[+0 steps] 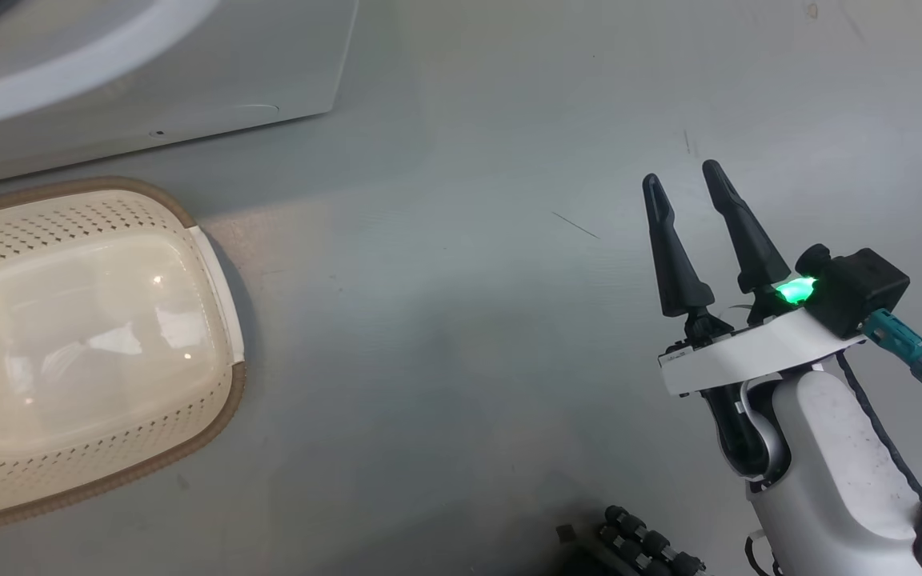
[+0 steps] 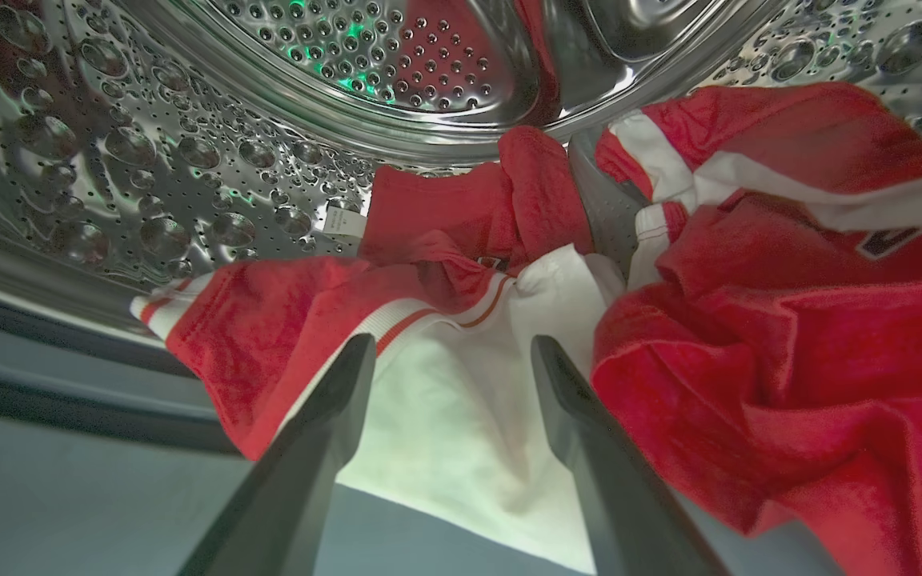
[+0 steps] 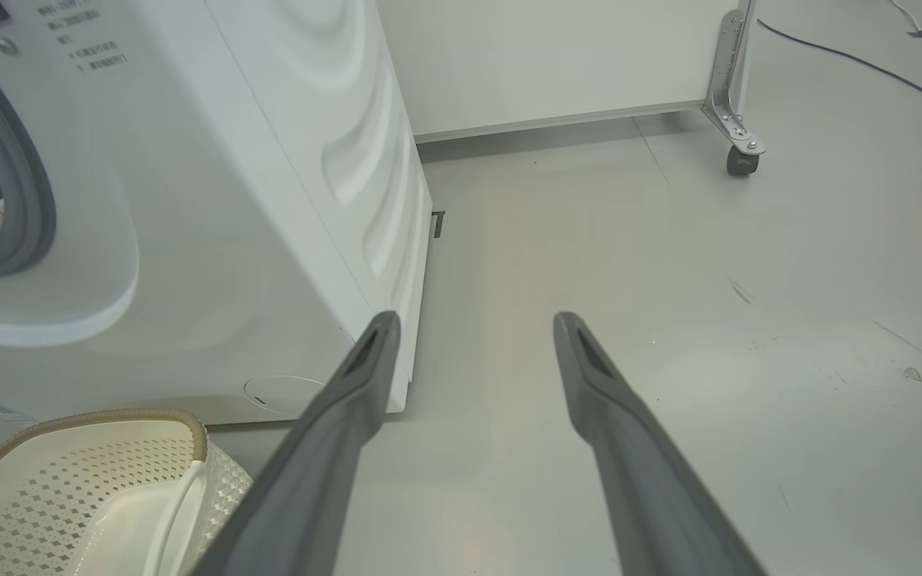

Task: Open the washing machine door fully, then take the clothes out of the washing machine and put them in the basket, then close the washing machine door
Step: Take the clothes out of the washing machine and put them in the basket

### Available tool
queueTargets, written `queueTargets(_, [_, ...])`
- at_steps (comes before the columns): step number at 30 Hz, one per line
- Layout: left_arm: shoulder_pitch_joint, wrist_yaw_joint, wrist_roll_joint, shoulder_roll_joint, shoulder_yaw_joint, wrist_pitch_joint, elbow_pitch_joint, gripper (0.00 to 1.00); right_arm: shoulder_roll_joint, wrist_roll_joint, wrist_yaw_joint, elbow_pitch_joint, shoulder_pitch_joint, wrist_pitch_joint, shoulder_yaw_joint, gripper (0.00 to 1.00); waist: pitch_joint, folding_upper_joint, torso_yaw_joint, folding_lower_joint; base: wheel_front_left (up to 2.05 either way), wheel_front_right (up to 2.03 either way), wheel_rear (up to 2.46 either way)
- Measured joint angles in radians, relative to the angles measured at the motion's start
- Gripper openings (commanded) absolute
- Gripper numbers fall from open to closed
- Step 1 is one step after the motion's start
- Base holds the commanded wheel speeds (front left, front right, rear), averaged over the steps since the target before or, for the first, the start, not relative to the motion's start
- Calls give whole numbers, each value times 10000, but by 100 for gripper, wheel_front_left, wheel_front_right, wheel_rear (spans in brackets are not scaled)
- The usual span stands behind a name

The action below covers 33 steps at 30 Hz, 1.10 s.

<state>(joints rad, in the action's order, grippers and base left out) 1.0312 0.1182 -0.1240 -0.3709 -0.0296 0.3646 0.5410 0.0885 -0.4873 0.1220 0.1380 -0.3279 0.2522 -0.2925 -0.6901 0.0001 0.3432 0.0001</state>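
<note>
My left gripper (image 2: 449,348) is inside the steel drum of the washing machine (image 2: 149,176), open, its fingers on either side of a white panel of the red and white clothes (image 2: 749,336) heaped at the drum's mouth. Nothing is clamped. The washing machine (image 3: 213,200) stands white at the left of the right wrist view, its grey-ringed drum mouth (image 3: 25,200) uncovered; the door is out of view. The cream basket (image 1: 77,336) sits empty on the floor before the machine, also seen as the basket (image 3: 93,488). My right gripper (image 1: 681,180) hangs open over bare floor, right of the basket.
A white panel on a castor wheel (image 3: 741,160) stands behind the machine. A dark cable (image 3: 853,60) runs across the far floor. Grey floor lies open between the basket and my right arm.
</note>
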Motion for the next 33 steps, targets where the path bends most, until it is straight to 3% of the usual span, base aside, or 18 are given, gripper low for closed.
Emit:
queueTargets(12, [788, 0, -414, -694, 100, 696, 422, 100, -155, -159, 0, 59, -380, 0, -219, 100, -400, 0, 349, 0, 0, 0, 0])
queueTargets(33, [1219, -2, -617, -988, 211, 1827, 1356, 100, -240, -230, 0, 265, -507, 0, -353, 100, -435, 0, 571, 0, 0, 0, 0])
